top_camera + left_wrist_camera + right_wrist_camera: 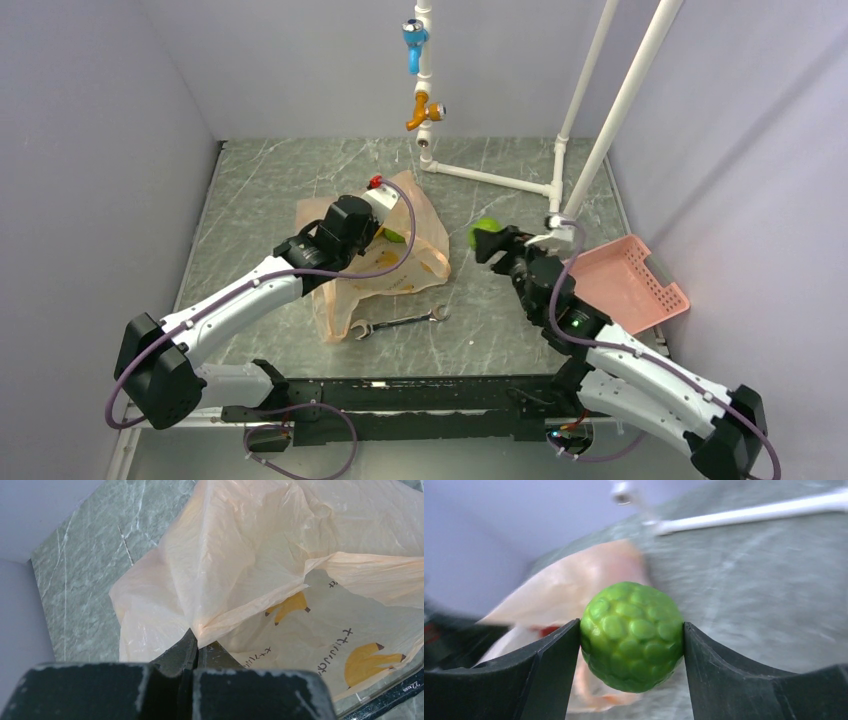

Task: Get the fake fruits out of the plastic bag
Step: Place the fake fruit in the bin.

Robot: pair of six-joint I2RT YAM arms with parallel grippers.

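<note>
A bumpy green fruit (631,636) sat pinched between the right jaws, clear of the bag (240,555) and above the counter (280,180). Round and glossy, it could squirt free and roll. The left jaws, pressed together on the bag's thin rim, risked losing it and closing the mouth over a second green fruit (395,237) inside.

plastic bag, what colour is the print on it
Yellow-orange shapes on the plastic bag, clearest in left wrist view.
</note>
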